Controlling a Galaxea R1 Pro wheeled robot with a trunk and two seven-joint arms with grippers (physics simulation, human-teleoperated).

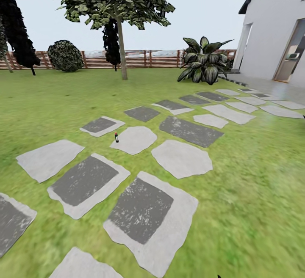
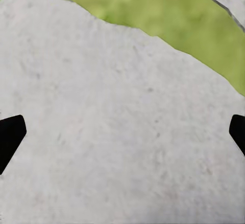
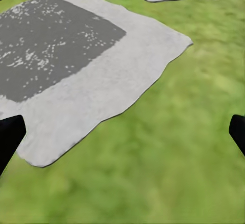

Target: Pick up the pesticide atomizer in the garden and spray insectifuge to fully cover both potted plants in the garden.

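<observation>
The pesticide atomizer (image 1: 116, 137), a tiny slender bottle with a dark base, stands upright at the left edge of a pale stepping stone (image 1: 134, 139) in the garden lawn, some way ahead. One potted plant (image 1: 204, 60) with broad pointed speckled leaves sits far off at the right, near the fence; its pot is hidden. My left gripper (image 2: 122, 137) hangs open over a pale stone (image 2: 102, 132), nothing between its fingertips (image 2: 10, 137). My right gripper (image 3: 122, 137) is open above grass, beside a grey slab (image 3: 76, 65).
Stepping stones (image 1: 84, 180) run diagonally across the lawn toward a white house (image 1: 275, 28) at the right. A slatted wooden fence (image 1: 135, 59) closes the back, with a tree (image 1: 120, 20), a round bush (image 1: 65, 56) and dark shrubs (image 1: 17, 32) before it.
</observation>
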